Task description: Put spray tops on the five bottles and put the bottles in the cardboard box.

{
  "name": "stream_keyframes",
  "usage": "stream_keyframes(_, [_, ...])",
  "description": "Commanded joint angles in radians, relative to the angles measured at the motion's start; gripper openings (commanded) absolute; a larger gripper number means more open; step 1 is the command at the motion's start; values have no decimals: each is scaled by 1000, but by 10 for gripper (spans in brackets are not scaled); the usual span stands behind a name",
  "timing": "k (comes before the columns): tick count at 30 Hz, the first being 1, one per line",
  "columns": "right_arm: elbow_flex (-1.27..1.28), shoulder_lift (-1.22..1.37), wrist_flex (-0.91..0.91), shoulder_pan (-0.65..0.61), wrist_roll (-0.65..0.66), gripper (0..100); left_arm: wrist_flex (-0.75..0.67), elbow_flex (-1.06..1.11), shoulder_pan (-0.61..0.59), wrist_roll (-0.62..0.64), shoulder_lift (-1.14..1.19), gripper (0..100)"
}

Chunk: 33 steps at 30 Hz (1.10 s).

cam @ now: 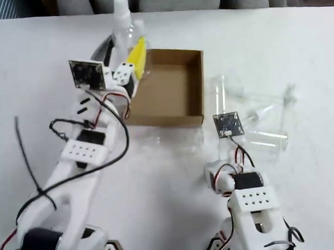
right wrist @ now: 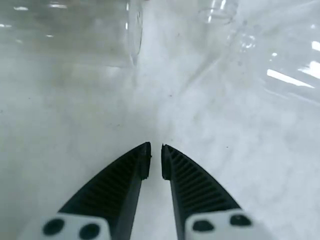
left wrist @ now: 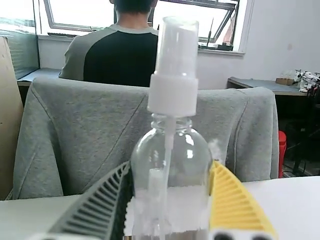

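White table (cam: pixel 297 32): we see left gripper (left wrist: pixel 170 202) pinching an upright capped spray bottle (left wrist: pixel 170 160) at far left corner of the cardboard box (cam: pixel 168 94); right gripper (right wrist: pixel 155 161) pressed together, near loose clear bottles (cam: pixel 267 138) right of it.

Your white table (cam: pixel 48 41) was brightly and evenly lit, nearly washed out in the high view. Daylight came from the windows (left wrist: pixel 95 12) behind the upright bottle (left wrist: pixel 172 165). Glare streaked the lying bottles (right wrist: pixel 292 77). You had only faint, soft shadows on the tabletop.
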Motion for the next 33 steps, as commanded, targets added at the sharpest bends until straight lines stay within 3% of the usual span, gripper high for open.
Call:
stream_keyframes(1, [-6, -4, -18, 5, 15, 17, -135, -6, -12, 11, 90, 20])
stream_keyframes(23, [-5, -1, -18, 5, 106, 18, -729, -18, -7, 9, 639, 20])
stream_keyframes(33, [-5, 2, -18, 5, 109, 18, -753, -132, -12, 9, 799, 20])
